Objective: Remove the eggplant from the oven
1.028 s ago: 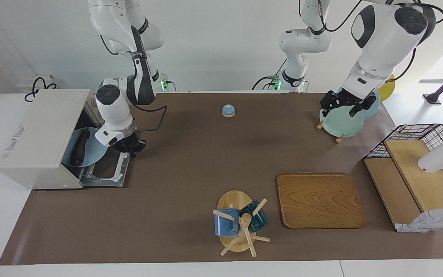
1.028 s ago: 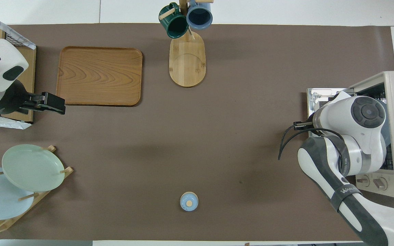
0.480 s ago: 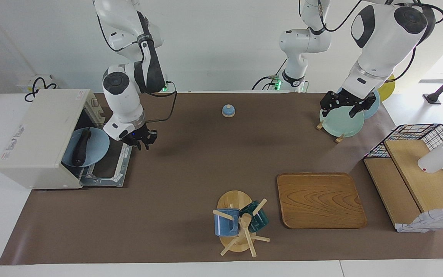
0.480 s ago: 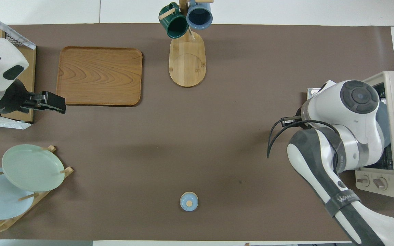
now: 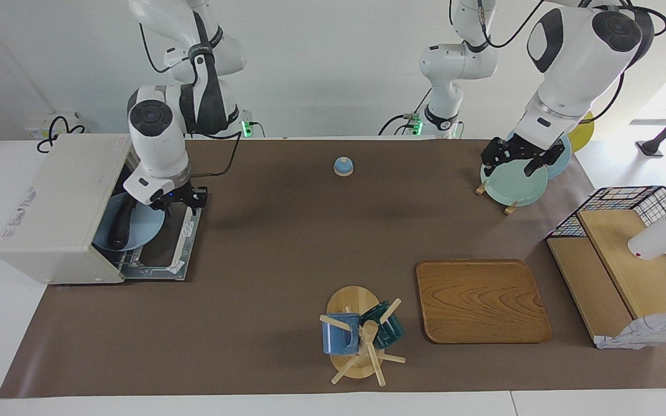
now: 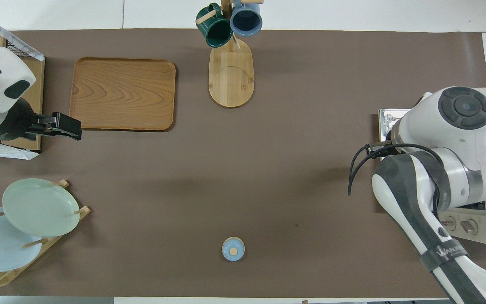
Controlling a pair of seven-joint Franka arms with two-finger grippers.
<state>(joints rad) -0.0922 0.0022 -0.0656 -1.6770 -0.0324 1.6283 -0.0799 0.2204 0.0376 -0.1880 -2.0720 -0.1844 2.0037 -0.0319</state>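
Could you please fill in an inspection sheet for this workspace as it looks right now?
Surface: brown mat covering the table.
Job's things: eggplant on a blue plate inside the oven, whose door lies open.
Clutter: mug stand, wooden tray, plate rack, bell, wire basket.
Grippers: right gripper over the open door, holding nothing; left gripper waits open between the wooden tray and the plate rack.
Cables: black cable hanging from the right arm.
Surroundings: white wall.
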